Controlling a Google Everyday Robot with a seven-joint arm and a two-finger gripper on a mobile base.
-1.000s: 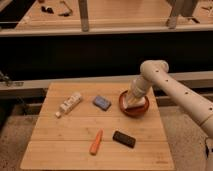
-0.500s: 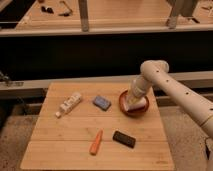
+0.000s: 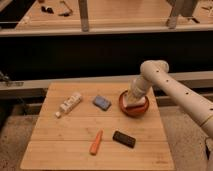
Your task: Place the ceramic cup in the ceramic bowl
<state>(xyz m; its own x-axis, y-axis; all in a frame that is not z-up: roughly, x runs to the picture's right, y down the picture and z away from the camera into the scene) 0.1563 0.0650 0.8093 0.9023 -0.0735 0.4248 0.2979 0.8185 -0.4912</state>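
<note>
The wooden surface (image 3: 55, 150) takes up most of the near floor, and everything on it can be placed from the reddish-brown bowl (image 3: 133, 113), which sits near the far right edge.

The robot's pale arm (image 3: 175, 92) comes in from the right of the bowl, bends at a rounded elbow above it and drops straight down toward its mouth. The claw (image 3: 134, 98) is above the bowl, over its middle. Whether it is clenched or released I cannot tell from where I stand.

To the left of the bowl, well apart, lies a white tube (image 3: 69, 104) on its side. Between the tube and the bowl, just beside the bowl's left rim, is a blue block (image 3: 101, 102). Nearer to me than the bowl lies a black bar (image 3: 123, 139), and left of that an orange stick (image 3: 96, 142), carrot-like.

The cup (image 3: 137, 105) I take to be the small white shape at the bowl's mouth, right under the claw and inside the rim. Its outline runs into the claw, so I cannot say whether it is resting on the bottom.

I judge this to be the setting-down step, close to done. The next move calls for letting go only once the cup is seated, then lifting straight up clear of the rim, so neither cup nor bowl gets dragged or tipped.
</note>
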